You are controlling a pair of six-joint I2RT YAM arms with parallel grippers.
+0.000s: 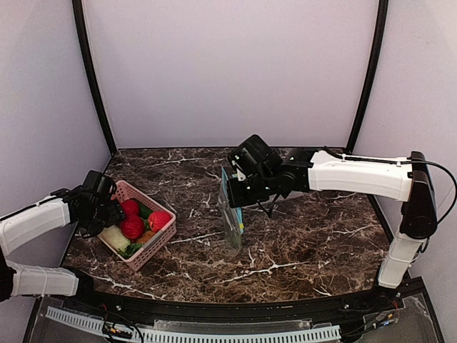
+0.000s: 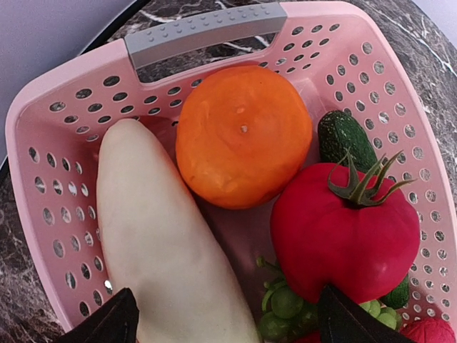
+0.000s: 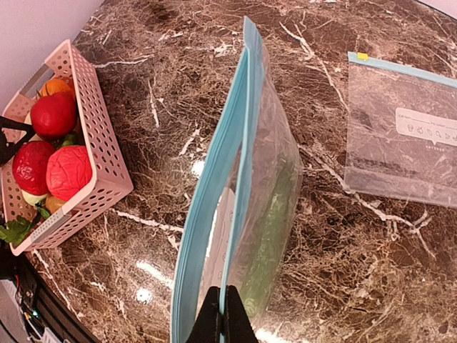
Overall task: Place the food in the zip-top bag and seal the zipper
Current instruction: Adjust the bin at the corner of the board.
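Zip-top bag (image 3: 275, 164) stands on edge in the middle of the right wrist view. Its teal zipper (image 3: 234, 136) runs from top centre down to bottom centre, where I see my right gripper (image 3: 223, 318) with its fingers pressed together on the strip. A green piece (image 3: 275, 229) shows through the clear plastic inside. From above, the bag sits at the centre of the marble table (image 1: 307, 243); I cannot tell whether its lower edge touches the surface. A second bag (image 3: 403, 136) lies flat at the upper right of the right wrist view, well apart from the first.

Most of the food is in the pink basket (image 1: 146, 250) at the lower left of the overhead view. My left gripper (image 2: 227, 325) hovers over it with its fingers (image 2: 107, 321) spread wide and nothing pinched between them. Under it I see a long pale white piece (image 2: 150, 243) on the left, an orange round one (image 2: 243, 136) at centre top, a red tomato (image 2: 343, 236) on the right, a dark green piece (image 2: 345, 136) behind the tomato, and green grapes (image 2: 285, 307) at the bottom.
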